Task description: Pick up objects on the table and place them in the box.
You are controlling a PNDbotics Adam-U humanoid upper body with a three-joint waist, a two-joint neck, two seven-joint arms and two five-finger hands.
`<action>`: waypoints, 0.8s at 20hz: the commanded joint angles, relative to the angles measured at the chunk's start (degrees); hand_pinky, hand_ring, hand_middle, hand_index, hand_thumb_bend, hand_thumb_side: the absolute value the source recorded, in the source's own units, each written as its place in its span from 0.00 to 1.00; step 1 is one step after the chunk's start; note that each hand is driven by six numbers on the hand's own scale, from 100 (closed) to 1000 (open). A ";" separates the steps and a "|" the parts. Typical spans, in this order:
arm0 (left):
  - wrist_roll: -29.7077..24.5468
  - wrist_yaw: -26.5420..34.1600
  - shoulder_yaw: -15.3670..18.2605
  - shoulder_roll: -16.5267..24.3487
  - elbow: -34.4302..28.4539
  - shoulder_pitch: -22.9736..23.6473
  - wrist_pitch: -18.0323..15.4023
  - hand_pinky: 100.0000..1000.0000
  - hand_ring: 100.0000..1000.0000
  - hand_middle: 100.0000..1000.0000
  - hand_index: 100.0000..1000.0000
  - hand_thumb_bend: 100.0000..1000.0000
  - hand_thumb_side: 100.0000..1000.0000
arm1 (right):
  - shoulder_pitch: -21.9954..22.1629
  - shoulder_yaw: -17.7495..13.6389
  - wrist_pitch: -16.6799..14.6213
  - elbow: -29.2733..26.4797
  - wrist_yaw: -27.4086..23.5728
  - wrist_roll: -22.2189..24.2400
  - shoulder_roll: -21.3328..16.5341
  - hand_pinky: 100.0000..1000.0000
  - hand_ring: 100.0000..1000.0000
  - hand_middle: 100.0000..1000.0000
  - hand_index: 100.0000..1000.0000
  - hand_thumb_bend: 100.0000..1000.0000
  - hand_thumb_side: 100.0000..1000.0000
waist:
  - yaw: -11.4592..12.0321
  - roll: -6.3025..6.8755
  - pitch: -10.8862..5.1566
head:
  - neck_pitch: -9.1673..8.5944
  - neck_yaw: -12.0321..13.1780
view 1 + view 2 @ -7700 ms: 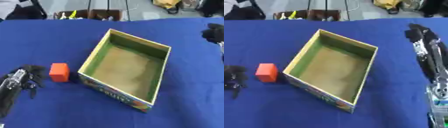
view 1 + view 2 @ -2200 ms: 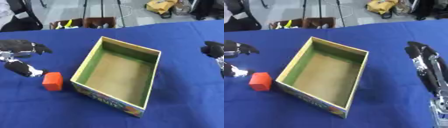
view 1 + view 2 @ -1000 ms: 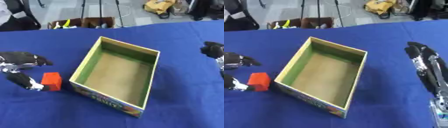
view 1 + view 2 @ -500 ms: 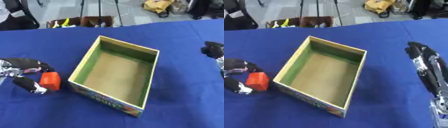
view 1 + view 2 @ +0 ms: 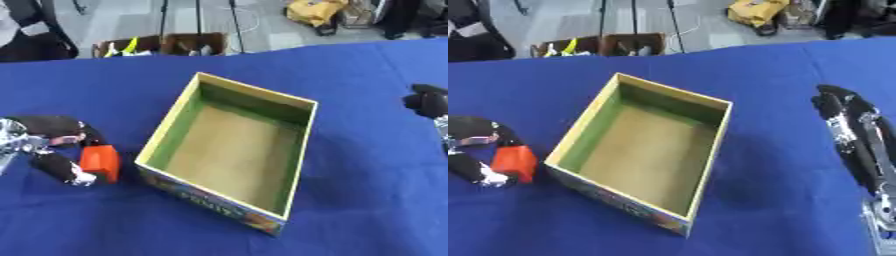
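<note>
— Left eye view: what lies on the blue table (image 5: pixel 367 200)?
— An open box (image 5: pixel 229 150) at the middle, nothing inside it.
— And the hands?
— The right hand (image 5: pixel 852 134) is held above the table, open. The left hand (image 5: pixel 51 142) curls its fingers around the orange block (image 5: pixel 101 161), just left of the box.

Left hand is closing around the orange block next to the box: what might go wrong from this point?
Two risks, both judgement calls:
1. The left hand pinches the small orange block between its thumb and fingers near the block's edges, so the block may twist or slip out on lifting.
2. The block sits close beside the near-left wall of the open cardboard box with green inner walls. If carried low, it may hit that wall and push the box across the blue tablecloth.
</note>
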 commanded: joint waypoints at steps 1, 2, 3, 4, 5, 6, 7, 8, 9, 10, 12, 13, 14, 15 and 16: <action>-6.98 -0.01 1.40 1.17 -1.97 -0.96 -5.76 0.35 0.59 0.50 0.74 0.24 0.65 | -0.38 -0.36 -0.22 -0.37 0.53 -0.12 -0.91 0.82 0.75 0.66 0.83 0.40 1.00 | 0.07 -0.05 -1.07 | -0.49 -0.02; -6.98 0.07 1.50 1.23 -2.34 -0.97 -5.40 0.33 0.57 0.47 0.72 0.18 0.60 | -0.36 -0.40 -0.21 -0.37 0.56 -0.17 -0.92 0.82 0.75 0.66 0.83 0.40 1.00 | 0.07 -0.03 -1.08 | -0.49 -0.04; -6.98 0.03 1.57 1.29 -2.64 -1.00 -5.04 0.32 0.56 0.46 0.72 0.16 0.59 | -0.35 -0.43 -0.19 -0.37 0.58 -0.23 -0.92 0.82 0.75 0.66 0.83 0.40 1.00 | 0.06 0.00 -1.10 | -0.48 -0.04; -6.98 -0.06 1.62 1.33 -2.88 -1.03 -4.72 0.29 0.54 0.44 0.69 0.10 0.53 | -0.35 -0.45 -0.18 -0.37 0.60 -0.28 -0.92 0.82 0.75 0.66 0.83 0.40 1.00 | 0.06 0.02 -1.11 | -0.48 -0.05; -6.98 -0.11 1.74 1.35 -3.14 -1.09 -4.39 0.27 0.53 0.42 0.68 0.06 0.50 | -0.35 -0.45 -0.17 -0.38 0.61 -0.31 -0.92 0.82 0.75 0.66 0.83 0.40 1.00 | 0.06 0.04 -1.13 | -0.47 -0.06; -6.97 -0.09 1.92 1.36 -3.44 -1.14 -4.03 0.24 0.50 0.40 0.65 0.00 0.46 | -0.34 -0.45 -0.16 -0.37 0.62 -0.34 -0.92 0.82 0.75 0.66 0.83 0.40 1.00 | 0.07 0.05 -1.14 | -0.46 -0.08; -6.78 -0.04 2.35 1.36 -3.99 -1.26 -3.32 0.23 0.49 0.39 0.64 0.00 0.45 | -0.33 -0.46 -0.14 -0.37 0.64 -0.35 -0.91 0.82 0.75 0.66 0.83 0.40 1.00 | 0.10 0.06 -1.17 | -0.43 -0.12; -6.44 0.03 2.67 1.37 -4.56 -1.31 -2.55 0.20 0.48 0.37 0.62 0.00 0.43 | -0.32 -0.46 -0.14 -0.37 0.65 -0.37 -0.90 0.82 0.75 0.66 0.83 0.40 1.00 | 0.11 0.07 -1.19 | -0.41 -0.15; -5.81 0.15 2.97 1.44 -5.13 -1.37 -1.70 0.19 0.47 0.36 0.60 0.00 0.42 | -0.31 -0.47 -0.13 -0.37 0.66 -0.39 -0.90 0.82 0.75 0.66 0.83 0.40 1.00 | 0.13 0.08 -1.23 | -0.42 -0.18; -5.16 0.23 3.15 1.55 -5.65 -1.44 -0.95 0.18 0.46 0.36 0.59 0.00 0.41 | -0.28 -0.49 -0.12 -0.37 0.67 -0.42 -0.91 0.82 0.75 0.66 0.83 0.40 1.00 | 0.15 0.10 -1.28 | -0.41 -0.21; -3.97 0.24 3.53 1.87 -6.66 -1.78 0.31 0.17 0.46 0.35 0.57 0.00 0.40 | -0.21 -0.53 -0.08 -0.37 0.68 -0.53 -0.94 0.82 0.75 0.66 0.83 0.40 1.00 | 0.26 0.14 -1.41 | -0.35 -0.22; -3.41 0.14 3.77 2.07 -7.18 -2.07 0.87 0.17 0.46 0.34 0.57 0.00 0.40 | -0.19 -0.54 -0.05 -0.38 0.67 -0.58 -0.94 0.82 0.75 0.66 0.83 0.40 1.00 | 0.31 0.17 -1.49 | -0.32 -0.23; -2.98 0.05 3.92 2.22 -7.64 -2.26 1.30 0.17 0.46 0.34 0.57 0.00 0.40 | -0.18 -0.53 -0.02 -0.39 0.66 -0.61 -0.94 0.82 0.75 0.66 0.83 0.40 1.00 | 0.35 0.19 -1.55 | -0.30 -0.24; -2.46 0.24 4.27 2.34 -8.18 -2.61 1.71 0.15 0.44 0.33 0.55 0.00 0.41 | -0.16 -0.52 0.00 -0.39 0.65 -0.63 -0.94 0.82 0.75 0.66 0.83 0.40 1.00 | 0.39 0.24 -1.68 | -0.25 -0.24; -2.01 0.62 4.64 2.51 -8.80 -2.95 2.10 0.14 0.44 0.32 0.55 0.00 0.41 | -0.14 -0.52 0.02 -0.40 0.65 -0.66 -0.95 0.82 0.75 0.66 0.83 0.41 1.00 | 0.41 0.28 -1.79 | -0.21 -0.27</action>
